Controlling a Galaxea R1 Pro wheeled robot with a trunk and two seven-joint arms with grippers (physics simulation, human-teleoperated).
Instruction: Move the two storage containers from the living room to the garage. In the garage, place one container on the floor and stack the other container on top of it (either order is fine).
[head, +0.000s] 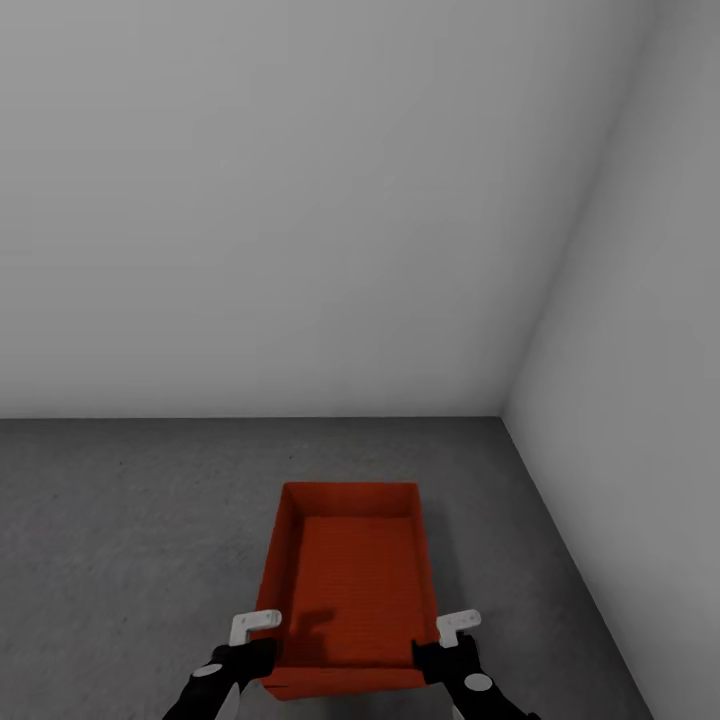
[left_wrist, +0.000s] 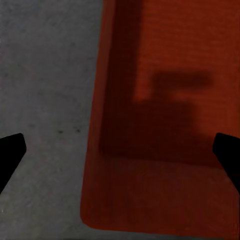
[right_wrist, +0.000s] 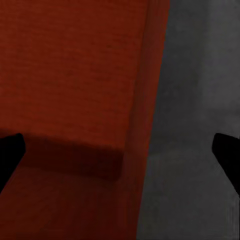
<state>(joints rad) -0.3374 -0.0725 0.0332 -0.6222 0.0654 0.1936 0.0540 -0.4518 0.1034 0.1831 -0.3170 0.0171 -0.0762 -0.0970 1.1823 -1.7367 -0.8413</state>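
Since the storage container (head: 350, 580) on the garage floor (head: 120, 540) near the corner looks light, stiff and thin-walled, I judge its near corners the best hold. My left claw (head: 256, 640) and right claw (head: 448, 640) are spread wide, one above each near corner, holding nothing.

container (head: 350, 580) near wall part hidden by end effectors | both arms cut off btm edge
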